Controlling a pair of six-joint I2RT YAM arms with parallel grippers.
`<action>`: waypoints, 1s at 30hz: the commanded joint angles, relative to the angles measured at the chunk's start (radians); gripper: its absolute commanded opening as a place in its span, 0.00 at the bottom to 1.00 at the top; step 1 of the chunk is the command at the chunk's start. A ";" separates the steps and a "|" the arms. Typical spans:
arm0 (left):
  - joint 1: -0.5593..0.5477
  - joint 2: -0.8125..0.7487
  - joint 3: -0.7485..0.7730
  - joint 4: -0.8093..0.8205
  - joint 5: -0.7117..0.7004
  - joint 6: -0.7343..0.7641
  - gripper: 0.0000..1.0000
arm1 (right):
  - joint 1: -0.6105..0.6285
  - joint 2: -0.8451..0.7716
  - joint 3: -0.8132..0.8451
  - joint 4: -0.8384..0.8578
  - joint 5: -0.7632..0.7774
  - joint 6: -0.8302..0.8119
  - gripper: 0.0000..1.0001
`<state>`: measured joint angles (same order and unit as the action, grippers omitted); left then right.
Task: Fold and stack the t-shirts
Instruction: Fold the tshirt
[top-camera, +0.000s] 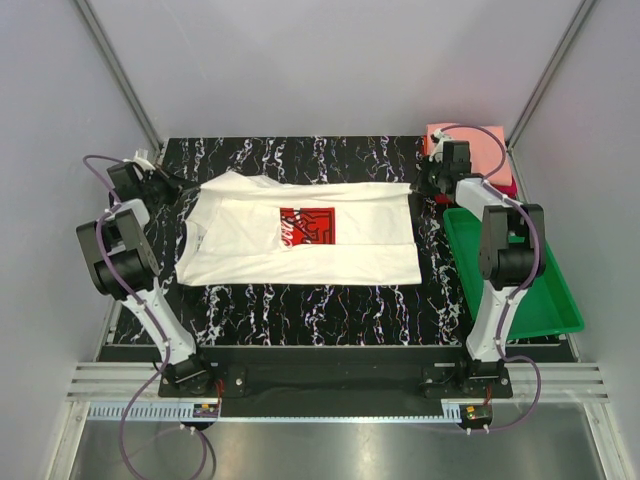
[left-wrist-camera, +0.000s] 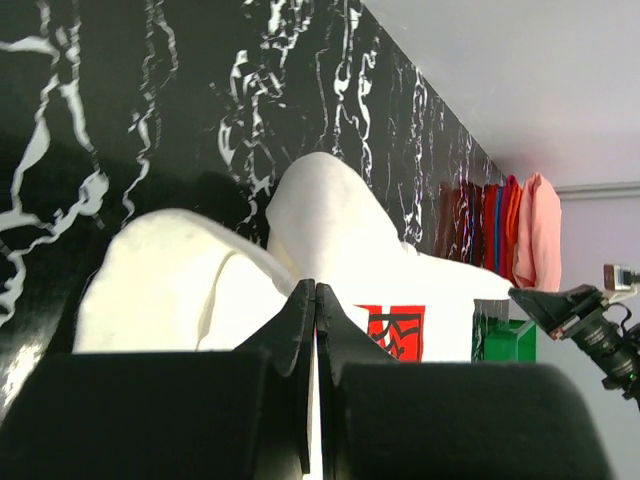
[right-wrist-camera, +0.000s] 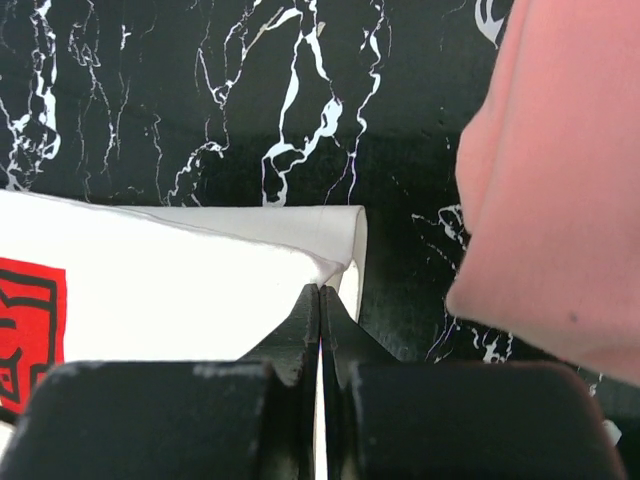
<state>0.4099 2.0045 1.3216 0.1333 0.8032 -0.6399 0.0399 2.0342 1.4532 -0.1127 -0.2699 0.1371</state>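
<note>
**Overhead, a cream tee lies spread on marble, pinched at both far corners**

Seen from above, the tee (top-camera: 300, 250) lies sideways across the middle of the black, white-veined table (top-camera: 300, 310). Its collar end is to the left, its hem to the right, and its red print (top-camera: 306, 225) faces up near the centre. The near edge lies flat and straight.

At the tee's far-left corner, the left gripper (left-wrist-camera: 315, 292) has its jaws pressed together, with a thin strip of cream cloth showing between them. Just beyond the tips, the cloth rises in two soft humps off the table.

At the far-right corner, the right gripper (right-wrist-camera: 320, 292) is likewise clamped tight. Its tips meet the folded corner of the tee, where the hem turns over on itself, and a pale sliver of cloth shows between the fingers.

A pile of folded shirts sits in the far-right corner of the table, just behind the right gripper and apart from the spread tee. The pink tee (top-camera: 480, 150) is on top, and in the right wrist view it fills the right side, close to the clamped corner. The left wrist view shows the pile edge-on: pink, then an orange tee (left-wrist-camera: 513, 225), a red tee (left-wrist-camera: 492, 225) and a dark tee (left-wrist-camera: 450, 220).

The green tray (top-camera: 535, 300) lies along the right edge of the table, near side of the pile, partly behind the right arm.
</note>
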 joint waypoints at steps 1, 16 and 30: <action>0.027 -0.087 -0.045 0.080 -0.013 -0.015 0.00 | -0.008 -0.101 -0.062 0.090 0.032 0.025 0.00; 0.049 -0.211 -0.165 0.025 -0.012 -0.006 0.00 | -0.006 -0.255 -0.307 0.186 0.040 0.108 0.00; 0.070 -0.268 -0.275 -0.070 -0.045 0.019 0.00 | -0.006 -0.299 -0.416 0.186 -0.003 0.162 0.00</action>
<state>0.4725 1.7660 1.0618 0.0532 0.7708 -0.6437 0.0391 1.7920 1.0634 0.0330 -0.2516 0.2752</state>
